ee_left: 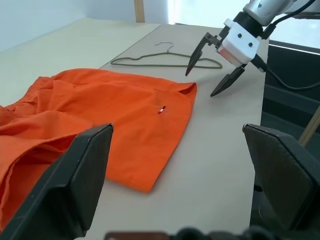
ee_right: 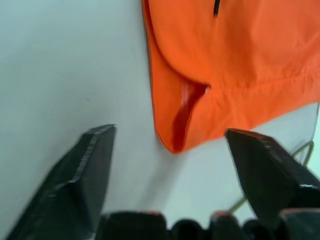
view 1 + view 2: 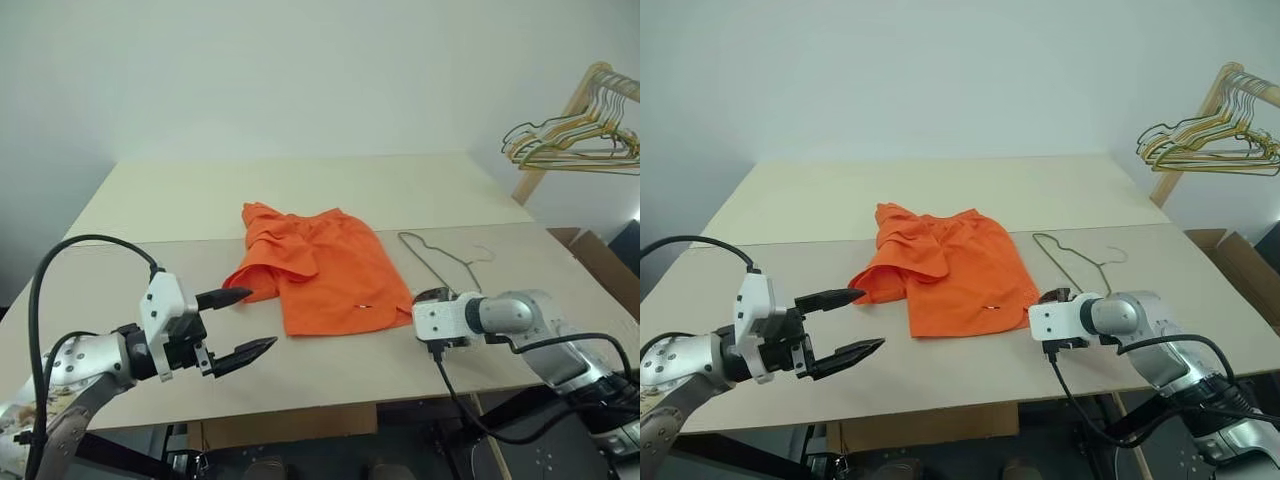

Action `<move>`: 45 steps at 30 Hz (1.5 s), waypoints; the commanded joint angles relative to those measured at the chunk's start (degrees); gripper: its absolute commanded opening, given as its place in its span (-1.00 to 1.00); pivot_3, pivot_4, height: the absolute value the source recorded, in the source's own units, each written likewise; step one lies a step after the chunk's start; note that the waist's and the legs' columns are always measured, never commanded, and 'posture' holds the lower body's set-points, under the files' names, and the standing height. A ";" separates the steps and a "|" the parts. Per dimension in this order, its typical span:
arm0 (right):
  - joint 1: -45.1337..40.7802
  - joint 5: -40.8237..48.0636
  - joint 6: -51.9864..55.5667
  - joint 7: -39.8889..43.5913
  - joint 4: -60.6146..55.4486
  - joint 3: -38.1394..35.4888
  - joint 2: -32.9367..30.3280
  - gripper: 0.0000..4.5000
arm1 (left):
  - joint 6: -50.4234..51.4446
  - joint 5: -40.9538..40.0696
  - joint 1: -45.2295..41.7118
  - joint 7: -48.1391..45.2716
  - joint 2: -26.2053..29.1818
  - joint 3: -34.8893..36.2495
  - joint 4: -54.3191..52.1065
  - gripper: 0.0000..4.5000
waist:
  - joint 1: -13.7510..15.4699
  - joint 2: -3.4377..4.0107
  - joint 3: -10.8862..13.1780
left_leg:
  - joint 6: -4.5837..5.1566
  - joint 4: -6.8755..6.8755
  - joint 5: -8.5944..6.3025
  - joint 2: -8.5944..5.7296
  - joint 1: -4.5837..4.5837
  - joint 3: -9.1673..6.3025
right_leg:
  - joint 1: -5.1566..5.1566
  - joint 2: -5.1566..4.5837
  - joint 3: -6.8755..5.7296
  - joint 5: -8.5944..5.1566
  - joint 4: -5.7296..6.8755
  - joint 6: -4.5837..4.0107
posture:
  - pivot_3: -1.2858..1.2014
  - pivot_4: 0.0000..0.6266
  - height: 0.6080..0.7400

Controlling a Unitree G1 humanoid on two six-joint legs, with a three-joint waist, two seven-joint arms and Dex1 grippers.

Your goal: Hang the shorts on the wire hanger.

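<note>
Pale table (image 3: 150, 200) under a white wall; shorts (image 3: 320, 270) mid-surface, wire hanger (image 3: 440, 258) toward its right edge. Both grippers (image 3: 238, 322) (image 1: 214, 70) spread, empty. Hanger bunch (image 3: 575, 135) cut off at the frame.

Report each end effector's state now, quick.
Left end effector: open, holding nothing.
Right end effector: open, holding nothing, just above the table beside the shorts.

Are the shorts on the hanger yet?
No. The shorts lie spread on the table, with the wire hanger flat beside them.
</note>
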 commanded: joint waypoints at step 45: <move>-9.39 -5.60 22.81 4.05 -8.70 15.30 29.17 -0.88 | -0.53 0.33 -0.69 -1.11 0.93 0.63 -0.92 1.00 | 0.25 -0.02 -0.01 | -0.72 0.02 0.39 -0.04 0.04 -0.31 | -0.10 -0.02 -0.25 0.01 0.63 0.02 | 0.12 -1.00 1.00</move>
